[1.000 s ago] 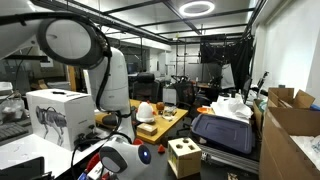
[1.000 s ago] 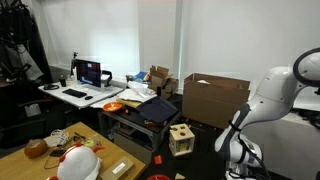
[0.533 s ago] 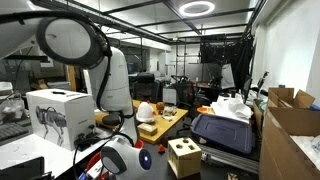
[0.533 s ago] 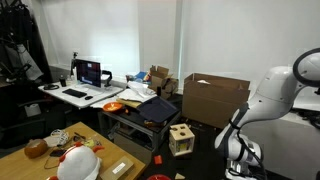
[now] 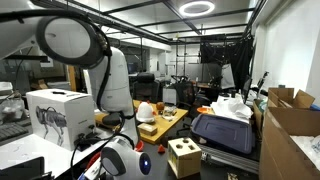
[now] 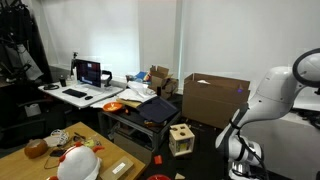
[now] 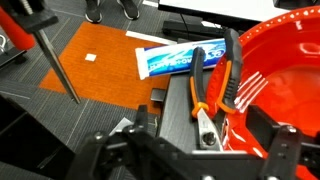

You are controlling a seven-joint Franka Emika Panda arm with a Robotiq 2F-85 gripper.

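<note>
Bottom edge of wrist view: gripper, fingers spread wide toward lower left and lower right corners, nothing pinched, gap empty. Just above the gap, centre of frame: orange-handled pliers, metal head pointing down toward the gripper, handles running up toward the upper middle. Long axis near vertical in the frame, so crosswise to the left-right line between the fingertips. Lying a little right of the gap's midline, apart from both fingers, not touched. Handles against the left rim of red bowl, filling the right side of frame. Head over dark grey table top at lower centre, touching it or not, cannot tell. Further up: toothpaste tube lying across the frame, left of the handle tips, at the edge of orange mat. Upper left: silver rod slanting down over the mat, well apart from the pliers
</note>
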